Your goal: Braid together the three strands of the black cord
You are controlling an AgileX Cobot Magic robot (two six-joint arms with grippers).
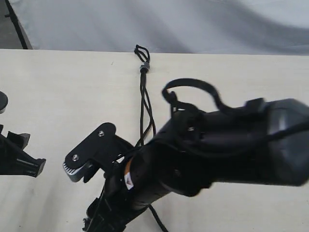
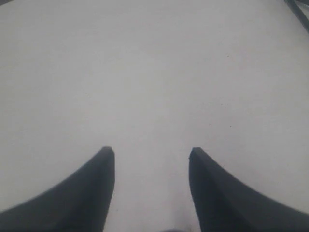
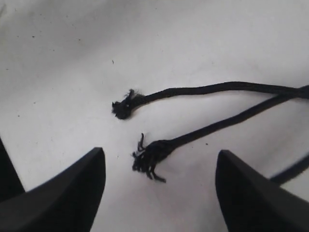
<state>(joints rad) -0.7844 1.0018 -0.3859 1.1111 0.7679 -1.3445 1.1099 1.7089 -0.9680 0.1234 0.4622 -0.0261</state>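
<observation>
Black cord [image 1: 143,84] is lying on the table [image 1: 48,87], its grey band [image 1: 144,67] sitting near the table's edge and its strands running under the right arm [image 1: 217,145]. From the left wrist, the left gripper [image 2: 150,150] is hanging over bare table, jaws parted, gripping nothing. From the right wrist, the right gripper [image 3: 160,151] is hovering with jaws spread wide and empty, two frayed strand tips [image 3: 123,108] lying on the table between them.

The table [image 1: 58,87] is pale, smooth and matt, faintly speckled. The cord [image 1: 144,104] is rough black woven fibre, its tips [image 3: 147,157] frayed into loose threads. Its grey band [image 1: 144,67], upper centre, may be metal but is too small to tell. The right gripper [image 3: 160,152] has matt black fingers [image 3: 63,193], apparently plastic. Along the top lies grey cloth [image 1: 193,24], soft and wrinkled.
</observation>
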